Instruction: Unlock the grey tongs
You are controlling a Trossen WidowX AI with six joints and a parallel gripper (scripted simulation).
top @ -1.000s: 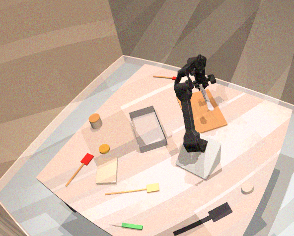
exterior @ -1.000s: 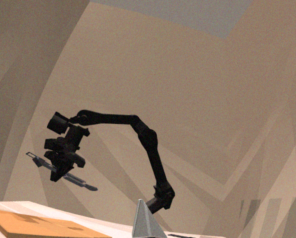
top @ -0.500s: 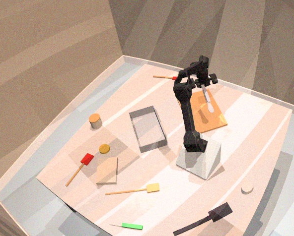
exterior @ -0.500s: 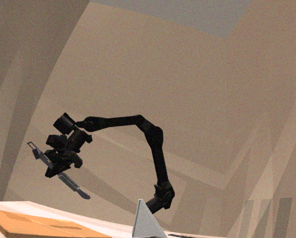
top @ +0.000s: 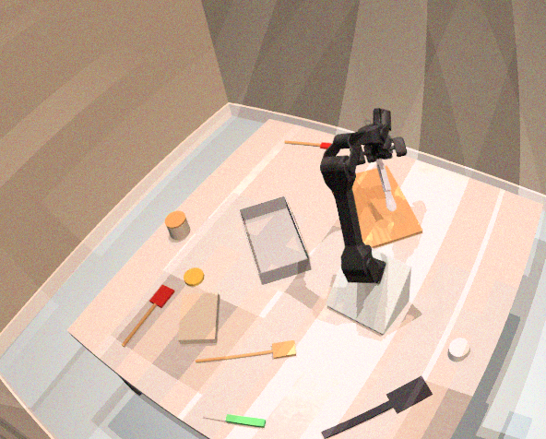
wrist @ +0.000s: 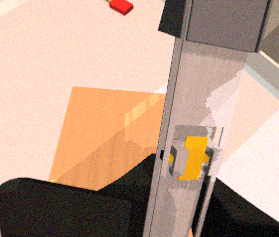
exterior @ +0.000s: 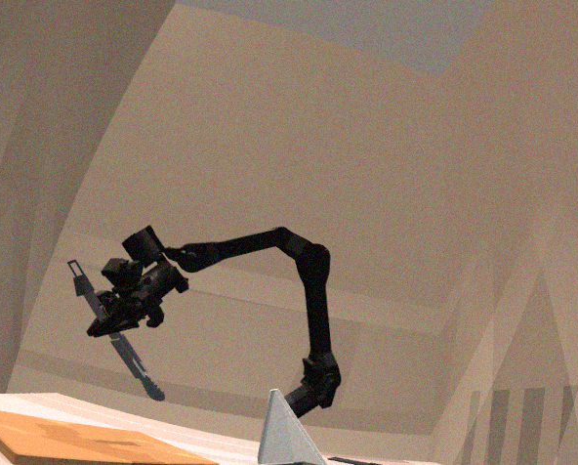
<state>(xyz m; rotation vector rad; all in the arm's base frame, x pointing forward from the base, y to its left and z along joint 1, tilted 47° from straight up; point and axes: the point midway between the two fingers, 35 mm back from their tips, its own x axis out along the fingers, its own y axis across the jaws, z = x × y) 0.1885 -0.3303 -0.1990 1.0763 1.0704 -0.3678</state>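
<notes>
My gripper [top: 379, 153] [exterior: 106, 319] is shut on the grey tongs [top: 385, 186] [exterior: 130, 350] [wrist: 183, 99] and holds them in the air above the wooden board [top: 396, 226] [exterior: 39, 435] [wrist: 91, 134]. The tongs are steeply tilted, with the tips pointing down toward the board and the hinge end up. Their arms lie close together. In the wrist view a yellow lock piece [wrist: 193, 159] shows on the tongs near the hinge. The tips hang clear of the board. The grey roasting tin [top: 285, 271] stands to the left of the arm with nothing across it.
The arm's grey pedestal [top: 373, 297] stands in front of the board. A red spatula [top: 325, 145] [wrist: 121, 5] lies behind the board. Further left and in front lie an orange-topped cylinder [top: 176, 224], an orange disc [top: 193, 276], another red spatula [top: 161, 296], a beige block [top: 198, 316], a wooden spatula [top: 282, 349], a black spatula [top: 400, 397] and a white puck [top: 458, 348].
</notes>
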